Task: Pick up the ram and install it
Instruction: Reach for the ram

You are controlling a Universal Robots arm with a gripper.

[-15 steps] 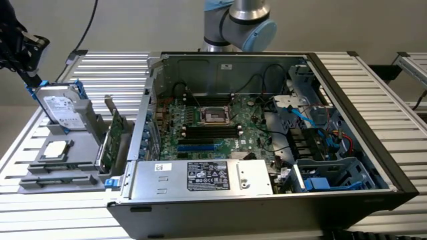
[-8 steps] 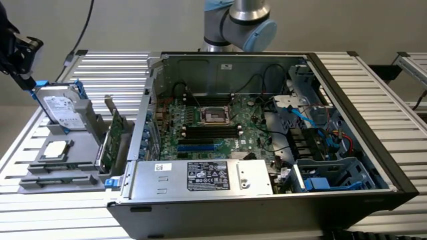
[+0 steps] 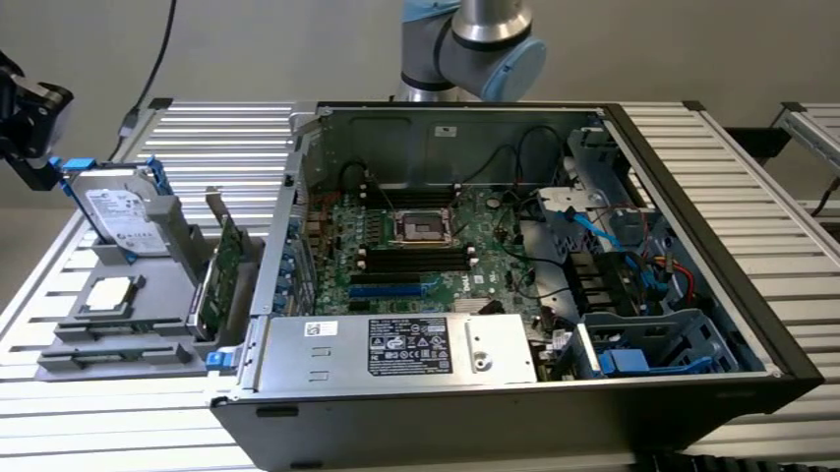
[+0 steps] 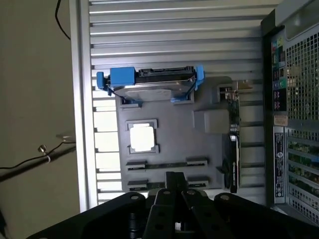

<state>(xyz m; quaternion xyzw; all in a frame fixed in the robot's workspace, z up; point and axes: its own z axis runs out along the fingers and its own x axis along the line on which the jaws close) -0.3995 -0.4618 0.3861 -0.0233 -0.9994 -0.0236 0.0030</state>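
Fingers point(image 4: 171, 180) clenched, empty, above grey plastic parts tray point(image 4: 209, 149). Thin green ram stick point(image 4: 164, 164) apparently in tray cradle, ungrasped. Black motherboard memory slots point(image 3: 415, 259) look unfilled. Pick and install both left.

An open black computer tower case point(image 3: 715, 211) lies on a slatted aluminium table point(image 3: 92, 433), green motherboard point(image 3: 493, 258) exposed. Beside it, a grey moulded holder point(image 3: 125, 349) carries an upright silver hard drive with blue rails point(image 3: 121, 211), a square silver processor chip point(image 3: 108, 293) and a wide green expansion card point(image 3: 226, 261).
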